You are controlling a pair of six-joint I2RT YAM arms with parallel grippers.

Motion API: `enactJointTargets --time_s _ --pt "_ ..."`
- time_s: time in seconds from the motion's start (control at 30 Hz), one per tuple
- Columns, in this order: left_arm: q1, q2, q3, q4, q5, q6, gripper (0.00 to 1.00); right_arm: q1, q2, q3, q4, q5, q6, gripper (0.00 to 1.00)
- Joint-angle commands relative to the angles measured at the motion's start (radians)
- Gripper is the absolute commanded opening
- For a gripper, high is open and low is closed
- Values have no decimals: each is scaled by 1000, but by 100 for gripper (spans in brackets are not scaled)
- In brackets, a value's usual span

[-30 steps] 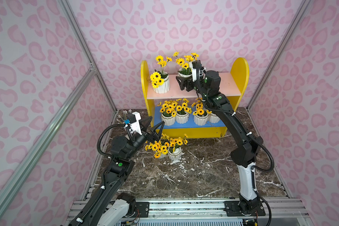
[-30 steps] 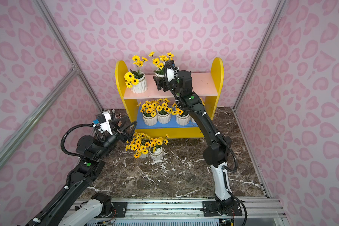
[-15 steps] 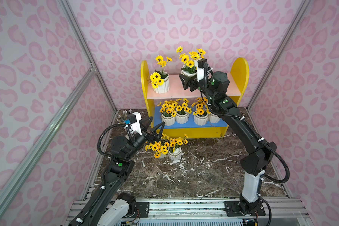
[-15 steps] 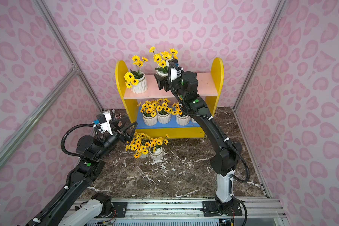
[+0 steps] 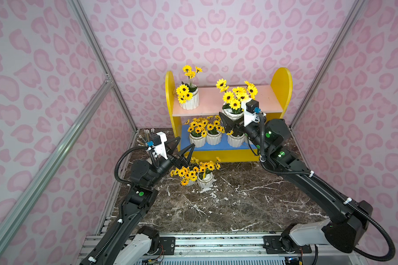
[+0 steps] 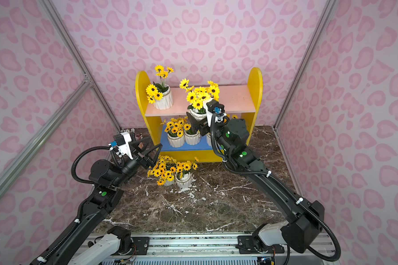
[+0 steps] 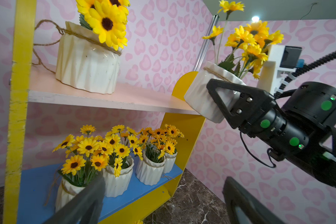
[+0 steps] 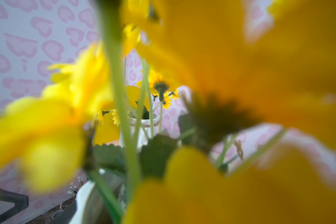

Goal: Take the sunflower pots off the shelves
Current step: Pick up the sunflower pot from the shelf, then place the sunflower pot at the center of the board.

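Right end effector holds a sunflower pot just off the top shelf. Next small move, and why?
Probably lower the held pot onto bare table beside the two pots standing there: the right end effector grips it clear of the pink board, tilted, in mid-air.

Both top views: high above the near rail [image 5: 216, 243], angled down and forward, wide enough to hold the marble tabletop [image 5: 239, 206] and the shelves [image 5: 282, 82] against the far wall [image 5: 216, 34]. Left wrist view: low, close, facing the shelves obliquely from the left arm's side; it shares the held sunflower pot [image 7: 200, 97] with the top views. Right wrist view: pressed against that pot's blurred sunflowers [image 8: 241, 58], facing the upper-shelf pot [image 8: 144, 130].
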Motion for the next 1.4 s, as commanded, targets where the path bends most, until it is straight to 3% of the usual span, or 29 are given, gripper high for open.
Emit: enactJointTargets --time_s 0.0,0.23,0.37,0.47,0.77,1.0,1.37 --pt "-21 2 1 3 -27 33 97 33 -98 -164 171 59 -28 0" --pt "-112 23 7 -26 -75 30 98 91 -278 -620 391 149 43 0" --pt "-137 13 -31 -6 -69 -45 99 93 -297 -775 399 177 121 0" --pt "-158 -17 -103 30 -81 -106 100 93 -263 -893 524 204 126 0" --pt "-188 -156 -196 -77 -165 -149 99 94 28 -973 794 169 132 0" --pt "-188 -264 -127 -300 -251 -54 96 88 244 -950 970 138 109 0" --pt "-188 -270 -133 -297 -262 -92 96 90 461 -944 1163 150 155 0"
